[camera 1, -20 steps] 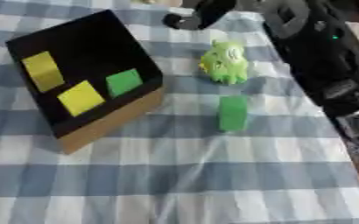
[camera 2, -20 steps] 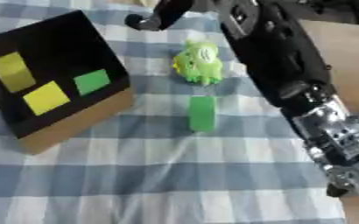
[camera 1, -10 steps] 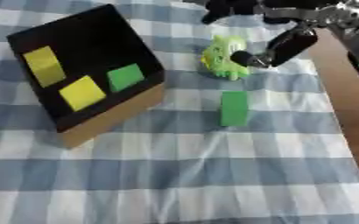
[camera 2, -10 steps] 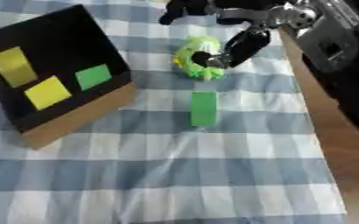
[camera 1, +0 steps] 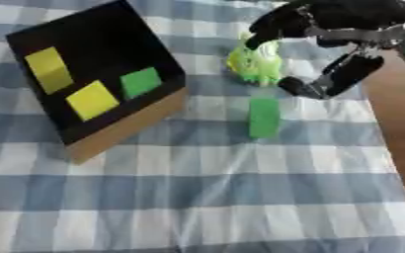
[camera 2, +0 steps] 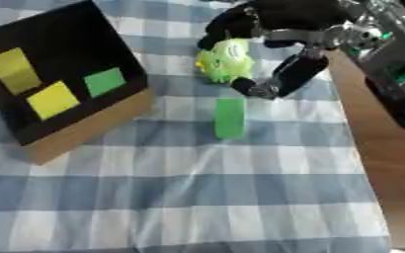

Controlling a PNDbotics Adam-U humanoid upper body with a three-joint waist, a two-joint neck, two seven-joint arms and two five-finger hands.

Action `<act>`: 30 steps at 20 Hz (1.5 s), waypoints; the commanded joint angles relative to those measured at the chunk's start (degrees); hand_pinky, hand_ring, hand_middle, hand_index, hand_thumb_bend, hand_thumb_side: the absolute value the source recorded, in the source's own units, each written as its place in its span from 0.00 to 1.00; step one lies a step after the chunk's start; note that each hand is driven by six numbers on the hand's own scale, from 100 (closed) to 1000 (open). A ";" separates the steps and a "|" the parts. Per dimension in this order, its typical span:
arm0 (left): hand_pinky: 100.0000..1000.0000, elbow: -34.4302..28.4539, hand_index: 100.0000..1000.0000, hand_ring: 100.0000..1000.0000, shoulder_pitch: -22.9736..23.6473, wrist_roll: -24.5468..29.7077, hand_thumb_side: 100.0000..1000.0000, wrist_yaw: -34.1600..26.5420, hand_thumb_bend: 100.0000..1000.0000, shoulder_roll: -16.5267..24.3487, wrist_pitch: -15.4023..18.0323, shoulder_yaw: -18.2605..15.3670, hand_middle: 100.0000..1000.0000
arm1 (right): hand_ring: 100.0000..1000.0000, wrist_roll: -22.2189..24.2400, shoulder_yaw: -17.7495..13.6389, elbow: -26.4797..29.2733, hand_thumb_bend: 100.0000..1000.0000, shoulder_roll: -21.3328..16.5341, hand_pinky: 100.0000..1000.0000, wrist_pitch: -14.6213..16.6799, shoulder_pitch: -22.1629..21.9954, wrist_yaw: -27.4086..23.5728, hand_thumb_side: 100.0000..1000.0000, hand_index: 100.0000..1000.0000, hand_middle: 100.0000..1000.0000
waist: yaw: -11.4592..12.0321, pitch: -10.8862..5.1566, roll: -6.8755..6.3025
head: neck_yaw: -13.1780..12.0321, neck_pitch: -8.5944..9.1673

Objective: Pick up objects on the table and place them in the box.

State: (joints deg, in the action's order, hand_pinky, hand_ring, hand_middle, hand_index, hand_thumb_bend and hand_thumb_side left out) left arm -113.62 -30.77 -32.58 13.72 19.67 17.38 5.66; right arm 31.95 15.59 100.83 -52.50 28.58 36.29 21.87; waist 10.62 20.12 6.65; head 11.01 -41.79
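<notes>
A light green toy figure (camera 2: 223, 62) lies on the checked cloth to the right of the box. My right hand (camera 1: 353, 20) hangs over it, black fingers (camera 1: 271, 27) arched across its far side and the thumb (camera 1: 336, 79) spread out at its near right; the hand is open and not closed on the toy. A green rectangular block (camera 1: 264, 117) lies flat just in front of the toy. The black box (camera 1: 128, 131) with cardboard walls stands tilted at the left, holding two yellow blocks (camera 1: 49, 70) (camera 1: 91, 100) and a green one (camera 1: 141, 82). My left hand is out of view.
The blue-and-white checked cloth (camera 1: 197, 197) covers the table. Its right edge gives way to bare brown wood (camera 1: 400, 113). My right forearm (camera 2: 387, 54) fills the upper right corner.
My right hand has swung down from the far edge and now arches over the green toy, thumb spread beside it. The toy, the green block and the box lie as before.
</notes>
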 commanded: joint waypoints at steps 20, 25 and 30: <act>0.73 -0.98 0.79 0.88 0.22 0.17 0.56 0.11 0.54 1.34 -1.31 -0.44 0.74 | 0.95 -1.26 2.08 -1.83 0.00 -1.01 0.95 -9.60 -3.95 7.11 0.54 0.96 0.80 | -0.56 -1.54 -1.00 | 3.09 1.07; 0.73 -0.98 0.79 0.88 0.40 0.44 0.56 -0.03 0.54 1.38 -1.50 -0.27 0.74 | 0.96 -2.58 3.05 -3.12 0.01 0.16 0.95 -11.78 -2.54 9.55 0.56 0.97 0.80 | -0.65 -1.61 -1.10 | 3.38 1.17; 0.73 -0.98 0.79 0.88 0.43 0.43 0.56 -0.06 0.54 1.34 -1.56 -0.32 0.74 | 0.97 -1.46 4.50 -5.50 0.07 1.53 0.96 -12.21 -1.76 11.81 0.61 0.98 0.79 | -0.70 -1.72 -1.00 | 3.50 1.05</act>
State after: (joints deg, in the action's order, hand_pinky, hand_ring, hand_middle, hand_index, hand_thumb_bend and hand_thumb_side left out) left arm -113.62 -29.81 -32.16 13.70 19.67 15.97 5.68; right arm 30.27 20.38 95.68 -49.98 16.56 33.76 32.93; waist 10.08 20.12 6.63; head 14.26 -41.22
